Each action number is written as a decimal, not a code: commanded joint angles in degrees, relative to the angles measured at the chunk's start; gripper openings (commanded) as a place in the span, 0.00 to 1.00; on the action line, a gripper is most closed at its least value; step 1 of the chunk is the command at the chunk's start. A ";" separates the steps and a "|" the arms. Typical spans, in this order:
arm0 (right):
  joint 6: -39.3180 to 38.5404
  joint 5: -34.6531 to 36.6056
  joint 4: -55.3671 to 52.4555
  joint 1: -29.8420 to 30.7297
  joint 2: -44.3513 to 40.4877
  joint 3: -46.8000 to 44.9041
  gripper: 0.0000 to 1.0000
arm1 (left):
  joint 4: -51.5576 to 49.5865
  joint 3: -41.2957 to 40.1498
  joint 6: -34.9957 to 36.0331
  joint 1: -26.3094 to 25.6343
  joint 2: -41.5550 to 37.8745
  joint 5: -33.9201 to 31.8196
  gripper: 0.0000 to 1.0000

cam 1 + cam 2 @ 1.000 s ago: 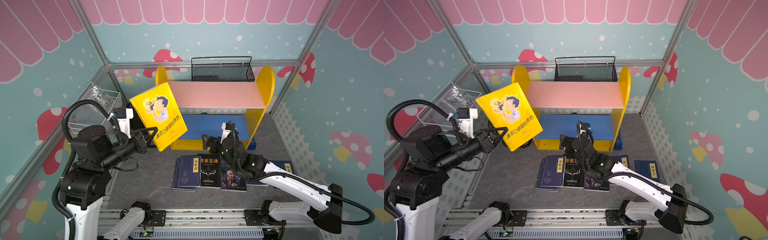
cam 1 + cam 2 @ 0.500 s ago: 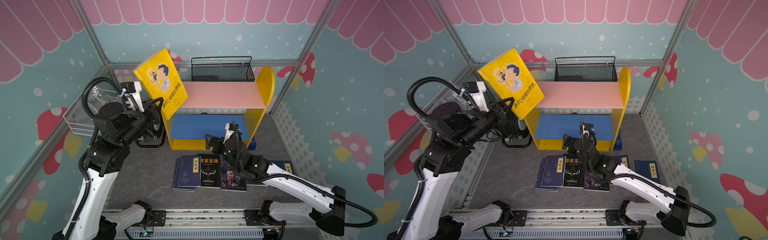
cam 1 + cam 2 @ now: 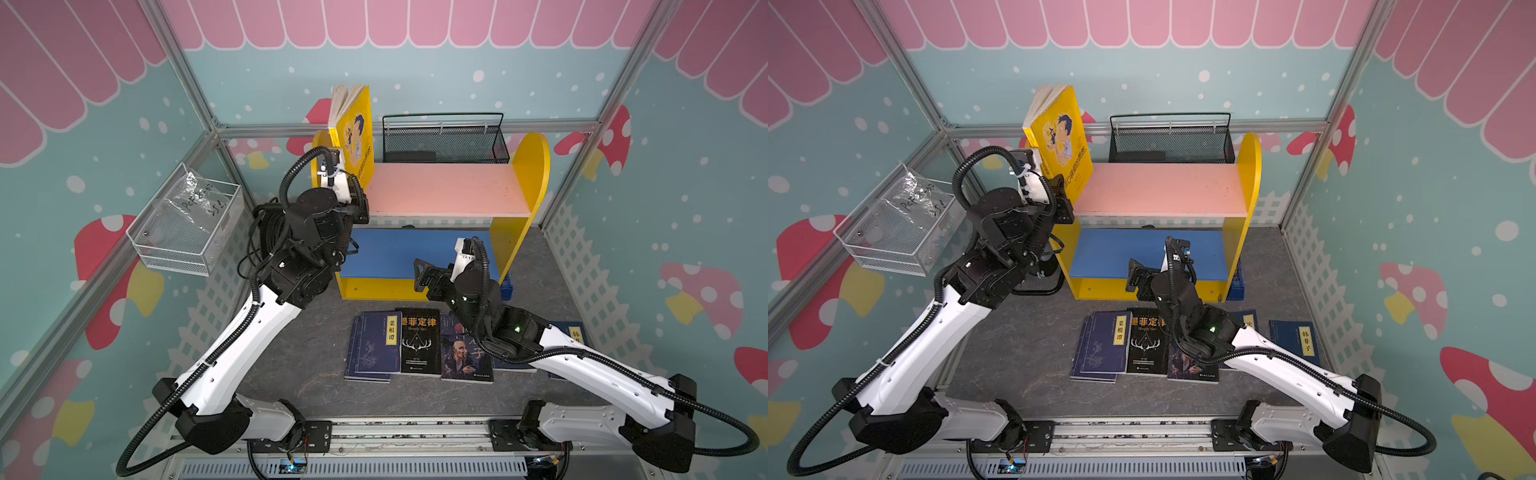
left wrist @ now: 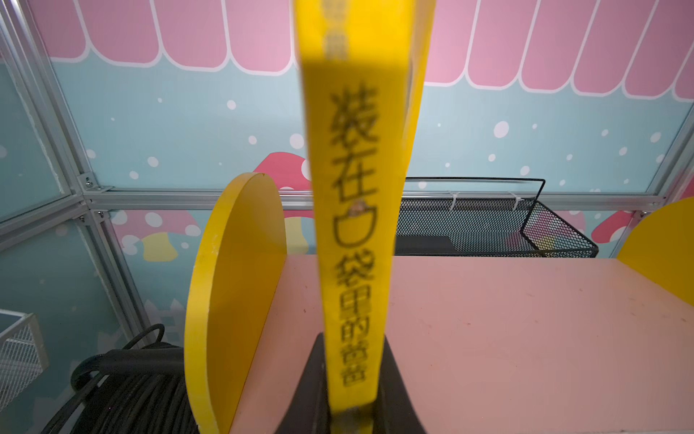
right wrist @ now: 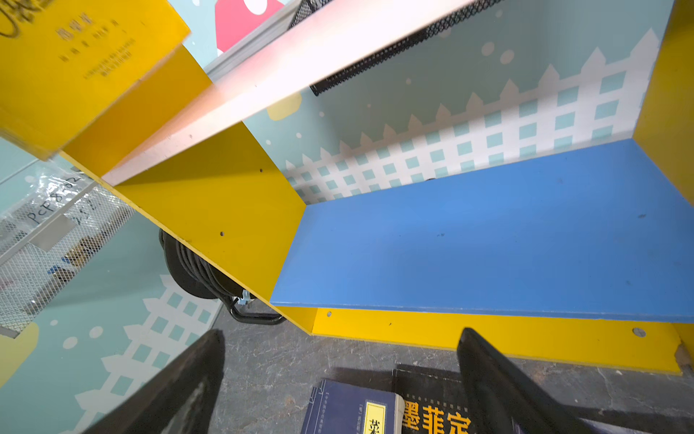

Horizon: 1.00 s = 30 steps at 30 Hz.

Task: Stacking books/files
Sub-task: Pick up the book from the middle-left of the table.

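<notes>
**Left claw (image 4: 351,375) clamped on the yellow book (image 3: 353,124) at the pink shelf's nine o'clock end**

The left claw gripped the yellow book low on its spine and held it upright over the pink shelf (image 3: 444,189), just beside the yellow side panel (image 4: 236,282). The right claw (image 5: 338,338) hung with its jaws spread wide, holding nothing, in front of the blue shelf (image 3: 395,253). At six o'clock from the shelves, a navy book (image 3: 374,345), a black book (image 3: 419,340) and a purple book (image 3: 463,357) lay side by side on the tabletop (image 3: 299,353).
</notes>
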 commanded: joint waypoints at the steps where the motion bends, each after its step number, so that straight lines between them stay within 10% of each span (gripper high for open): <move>1: -1.40 2.06 0.64 -0.20 0.04 0.42 0.99 | 4.19 1.81 0.42 -0.67 -3.49 0.31 0.00; 15: -11.12 -5.43 12.08 -7.26 -10.86 -5.94 1.00 | -30.23 2.15 -16.00 -0.25 -14.60 27.60 0.00; 30: -16.69 -18.14 12.85 -8.67 -11.64 -6.19 1.00 | -23.42 -24.49 -38.72 10.24 -22.74 66.77 0.00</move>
